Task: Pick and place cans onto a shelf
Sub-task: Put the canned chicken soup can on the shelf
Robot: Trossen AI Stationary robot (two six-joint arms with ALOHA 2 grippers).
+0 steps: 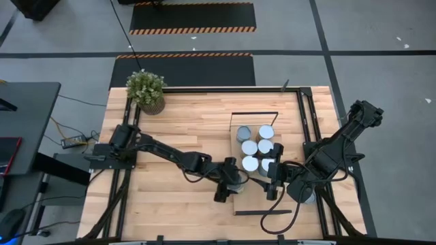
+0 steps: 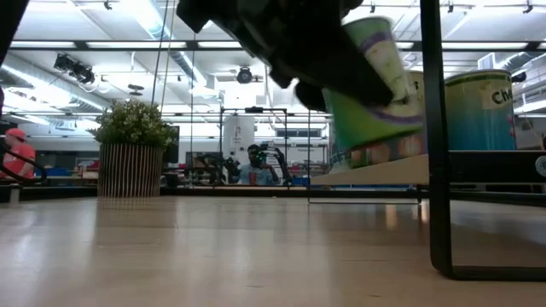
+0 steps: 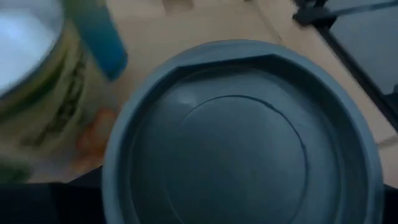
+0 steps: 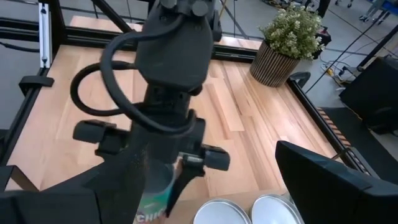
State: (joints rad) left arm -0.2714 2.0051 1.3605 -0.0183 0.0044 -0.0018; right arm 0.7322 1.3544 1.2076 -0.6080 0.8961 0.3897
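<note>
Wood of the shelf (image 1: pixel 240 203) runs near to far on the right half of the table (image 1: pixel 170 204), its black frame (image 1: pixel 255 114) at each end. Six cans (image 1: pixel 251 147) with silver tops stand packed in two rows on its far half. At the shelf's left edge, just near of that cluster, the left gripper (image 1: pixel 230 182) is clamped on a seventh can (image 2: pixel 375 85); the low view shows that can tilted and lifted, beside the standing ones (image 2: pixel 478 111). Its grey end (image 3: pixel 242 137) fills the left wrist view, with a neighbour (image 3: pixel 31 81) close alongside.

The right gripper (image 1: pixel 271 182) hangs over the shelf just right of the held can, fingers (image 4: pixel 329 180) spread wide and holding nothing. Its cable (image 1: pixel 276 218) loops over the shelf's near end. So the two arms crowd the same spot, and the cluster blocks the way farther back.

A plant (image 1: pixel 146 90) stands at the table's far left corner, well apart. In the room behind, people (image 2: pixel 256 164) are seen.
</note>
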